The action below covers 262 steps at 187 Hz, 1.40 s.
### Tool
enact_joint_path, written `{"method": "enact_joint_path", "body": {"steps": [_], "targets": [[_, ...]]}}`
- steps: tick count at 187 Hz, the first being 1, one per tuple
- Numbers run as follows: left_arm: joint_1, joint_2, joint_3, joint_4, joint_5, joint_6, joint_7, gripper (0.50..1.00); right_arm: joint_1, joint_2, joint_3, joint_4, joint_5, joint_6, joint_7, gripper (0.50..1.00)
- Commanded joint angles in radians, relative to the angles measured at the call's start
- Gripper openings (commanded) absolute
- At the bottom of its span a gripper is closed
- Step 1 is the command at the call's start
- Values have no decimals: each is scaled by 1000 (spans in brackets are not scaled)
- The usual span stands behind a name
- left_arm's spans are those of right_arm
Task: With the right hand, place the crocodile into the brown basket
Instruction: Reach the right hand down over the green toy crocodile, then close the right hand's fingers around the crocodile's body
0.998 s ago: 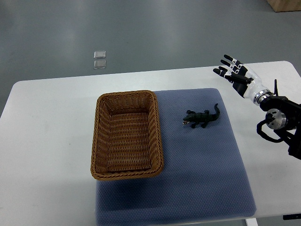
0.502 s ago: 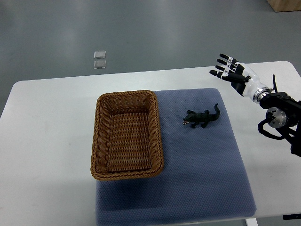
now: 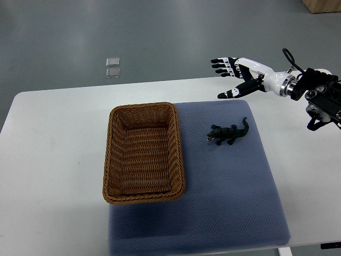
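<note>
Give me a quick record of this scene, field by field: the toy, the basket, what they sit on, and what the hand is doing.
toy: small dark green plastic crocodile, lying on the mat right of the basket, not touching it
container: brown rectangular woven wicker basket, empty, its right part on the mat
surface: blue-grey textured fabric mat on a white table
right hand: black-and-white robot right hand, fingers spread, holding nothing, at the table's far edge, beyond the crocodile, not touching it
left hand: not in view
task state: crocodile not yet grasped
</note>
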<state>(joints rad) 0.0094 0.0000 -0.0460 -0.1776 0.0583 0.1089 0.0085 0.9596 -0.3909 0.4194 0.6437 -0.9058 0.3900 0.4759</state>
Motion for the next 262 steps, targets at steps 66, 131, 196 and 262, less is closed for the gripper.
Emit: {"method": "enact_joint_path", "body": {"steps": [66,131,196,262], "targets": [[0,0,0,0,0,0,1,1000,41,-26,-123,151,-533,-5,61,928],[0,0,-2,0,0,0,-1,1000,134,-19,-458,149,-556,-234,69,928],[0,0,0,0,0,0,-1,1000,140,-26,-504,126,-558,-267,76,928],[0,0,0,0,0,0,-1,1000,142,-23,-560,79,-561,-295,78,924]]}}
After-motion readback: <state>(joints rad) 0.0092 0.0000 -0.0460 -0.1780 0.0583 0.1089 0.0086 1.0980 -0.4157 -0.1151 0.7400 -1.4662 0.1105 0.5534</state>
